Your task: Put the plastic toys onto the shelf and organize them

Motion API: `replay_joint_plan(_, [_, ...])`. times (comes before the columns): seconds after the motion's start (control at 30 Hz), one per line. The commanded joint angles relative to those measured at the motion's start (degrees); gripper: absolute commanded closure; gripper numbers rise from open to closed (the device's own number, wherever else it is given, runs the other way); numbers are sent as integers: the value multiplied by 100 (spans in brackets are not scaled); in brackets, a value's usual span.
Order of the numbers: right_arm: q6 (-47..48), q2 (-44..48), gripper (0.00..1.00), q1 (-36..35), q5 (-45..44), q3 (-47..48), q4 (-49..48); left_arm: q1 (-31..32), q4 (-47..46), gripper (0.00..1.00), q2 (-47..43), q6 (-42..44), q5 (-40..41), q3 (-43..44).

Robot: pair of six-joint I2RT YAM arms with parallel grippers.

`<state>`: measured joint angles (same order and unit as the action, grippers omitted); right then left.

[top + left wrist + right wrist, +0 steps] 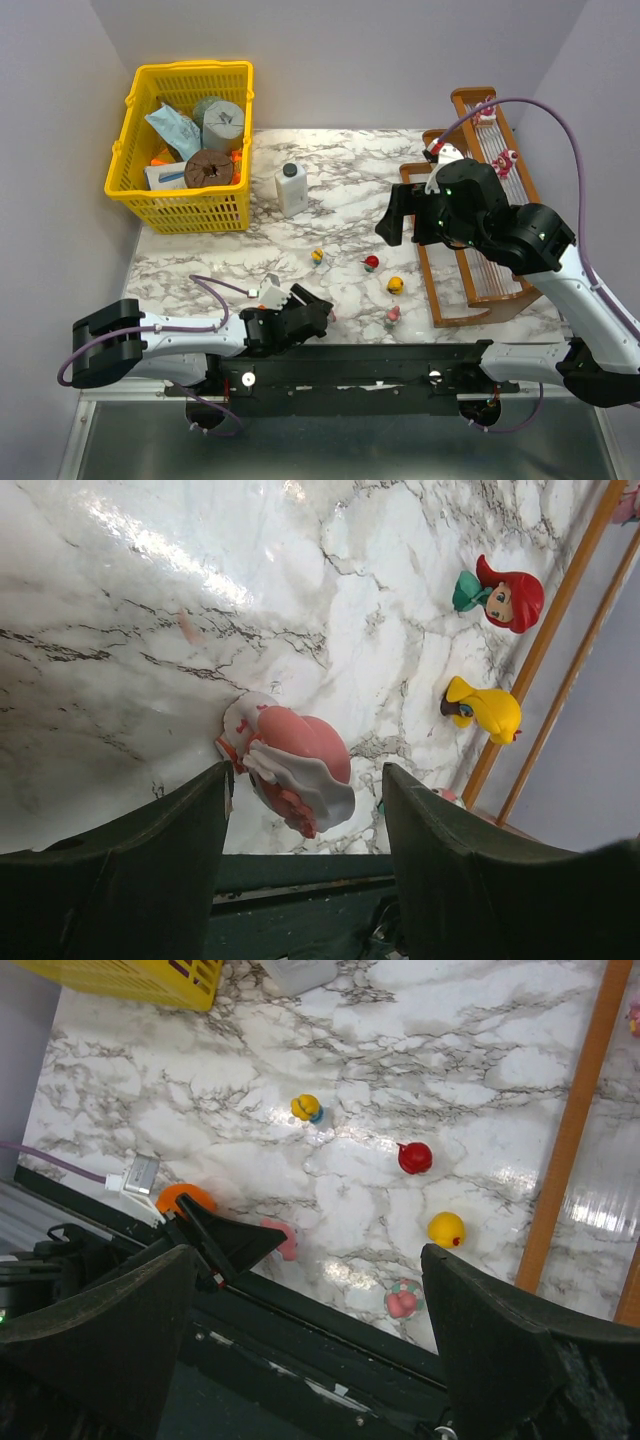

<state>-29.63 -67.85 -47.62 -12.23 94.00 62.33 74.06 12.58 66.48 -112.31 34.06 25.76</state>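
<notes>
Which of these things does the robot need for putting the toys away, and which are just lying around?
For the job: the shelf; the pink toy between the left gripper's fingers; the red-haired toy; the yellow toy; the yellow-and-blue toy; the pink-and-green toy.
Just lying about: the yellow basket of bits; the white bottle.

brown wooden stepped shelf (pixel 433 290) carries tiny pink-and-white plastic figurines (pixel 506 160); left of it lie scattered red (pixel 371 263), yellow (pixel 396 285) and pink toys (pixel 295 765).
</notes>
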Motion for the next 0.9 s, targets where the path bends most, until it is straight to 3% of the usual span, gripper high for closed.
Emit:
replay_joint_plan(0.0, [133, 132, 0, 24, -245, -22, 96, -67, 324, 32, 85, -19, -14, 26])
replay_joint_plan(0.23, [124, 150, 0, 24, -297, -30, 113, -155, 272, 39, 164, 183, -66, 131])
replay_joint_plan(0.67, [54, 202, 0, 24, -350, -127, 104, -199, 16, 39, 260, 588, -330, 280])
replay_joint_plan(0.87, [27, 238, 0, 33, -350, -189, 104, -217, -10, 47, 269, 553, -330, 263])
